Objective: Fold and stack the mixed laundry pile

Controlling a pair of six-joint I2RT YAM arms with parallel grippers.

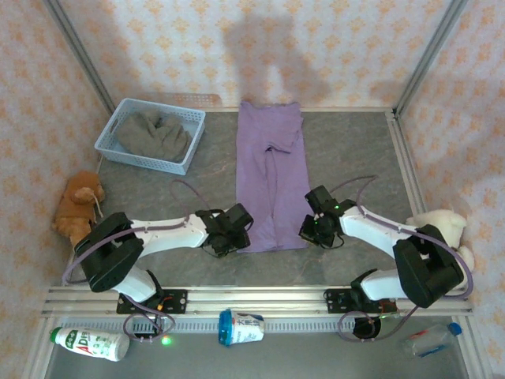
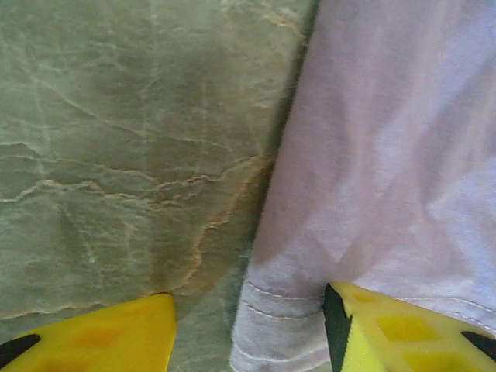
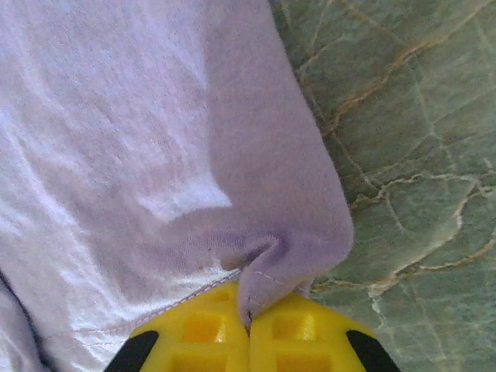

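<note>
Jaws on the right gripper (image 3: 249, 314) are pressed together on a small pinched fold at the near right corner of the purple T-shirt (image 3: 139, 139), right at its stitched hem. Jaws on the left gripper (image 2: 248, 333) stand wide apart and hold nothing. One yellow finger (image 2: 101, 333) is over bare table and the other is over the shirt's near left corner, so the hem edge runs up between them.

From above, the T-shirt (image 1: 272, 181) lies folded into a long narrow strip down the middle of the table (image 1: 355, 158), reaching from the back wall towards the arms. The left gripper (image 1: 237, 229) and the right gripper (image 1: 312, 230) sit at its two near corners, one on each side.

The grey top (image 1: 154, 134) is bunched up inside the light blue basket (image 1: 142, 160), which stands at the far left of the table, well apart from the shirt.

A brown plush toy (image 1: 77, 205) sits at the left edge of the table, and a cream plush toy (image 1: 442, 225) at the right edge behind the right arm. On the shelf in front of the arm bases lie a white bottle with a green cap (image 1: 91, 342), a small tub with a blue lid (image 1: 241, 328) and a clear bottle (image 1: 430, 339).
</note>
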